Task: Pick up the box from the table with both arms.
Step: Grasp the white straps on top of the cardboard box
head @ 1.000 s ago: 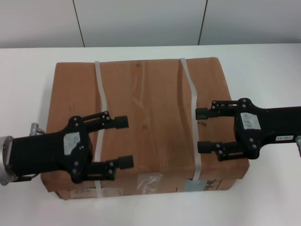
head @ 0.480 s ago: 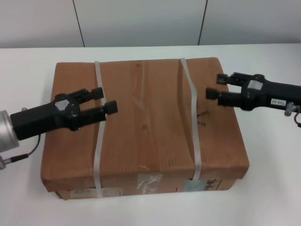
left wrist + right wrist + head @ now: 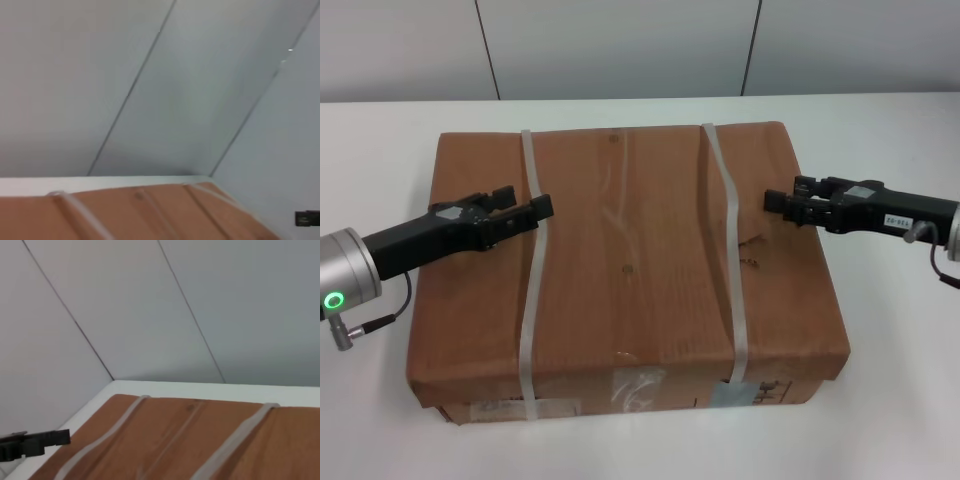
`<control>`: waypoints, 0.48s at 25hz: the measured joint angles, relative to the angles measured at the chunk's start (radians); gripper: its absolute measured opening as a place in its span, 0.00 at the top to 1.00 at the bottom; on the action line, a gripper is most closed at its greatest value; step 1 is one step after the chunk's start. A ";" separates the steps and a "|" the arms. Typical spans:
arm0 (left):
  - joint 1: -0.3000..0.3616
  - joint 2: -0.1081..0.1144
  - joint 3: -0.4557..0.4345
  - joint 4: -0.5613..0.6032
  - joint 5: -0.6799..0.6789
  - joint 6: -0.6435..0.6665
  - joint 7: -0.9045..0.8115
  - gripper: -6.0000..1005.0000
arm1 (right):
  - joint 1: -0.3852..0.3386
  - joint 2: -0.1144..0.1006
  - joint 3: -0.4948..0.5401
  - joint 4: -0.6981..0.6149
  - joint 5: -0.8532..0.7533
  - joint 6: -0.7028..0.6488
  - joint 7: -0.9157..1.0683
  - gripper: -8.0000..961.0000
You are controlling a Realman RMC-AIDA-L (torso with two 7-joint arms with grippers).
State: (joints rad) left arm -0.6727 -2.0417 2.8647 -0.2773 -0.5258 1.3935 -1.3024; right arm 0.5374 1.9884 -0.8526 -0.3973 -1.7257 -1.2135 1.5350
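The box point(image 3: 630, 250) is a flat brown carton with two white straps, lying on the white table point(image 3: 380, 130). It also shows in the left wrist view point(image 3: 125, 215) and in the right wrist view point(image 3: 175, 440). My left gripper point(image 3: 523, 200) hovers over the box's left part, by the left strap point(image 3: 532, 260), turned on edge, fingers apart and empty. My right gripper point(image 3: 785, 195) hovers over the box's right edge, near the right strap point(image 3: 728, 230), also on edge, open and empty. The right wrist view shows the left gripper farther off point(image 3: 35, 442).
A grey panelled wall point(image 3: 620, 45) stands behind the table's far edge. Bare tabletop lies to the left and right of the box and in a narrow strip in front of it.
Both grippers have rolled from flat to edge-on, moved apart toward the box's sides and shifted farther back. The box has not moved.
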 joint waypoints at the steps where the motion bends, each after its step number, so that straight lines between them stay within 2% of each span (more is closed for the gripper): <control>1: 0.000 0.000 0.000 0.008 0.000 -0.017 -0.003 0.20 | 0.005 0.003 0.000 0.007 0.000 0.010 0.000 0.20; 6: -0.002 0.000 -0.001 0.029 -0.003 -0.072 -0.017 0.20 | 0.033 0.015 -0.002 0.040 0.000 0.032 -0.005 0.21; 12: -0.002 0.000 -0.001 0.043 -0.008 -0.126 -0.028 0.20 | 0.055 0.051 -0.006 0.049 -0.005 0.050 -0.001 0.21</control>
State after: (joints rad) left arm -0.6750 -2.0422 2.8639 -0.2342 -0.5340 1.2678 -1.3304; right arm 0.5929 2.0392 -0.8588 -0.3487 -1.7308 -1.1631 1.5339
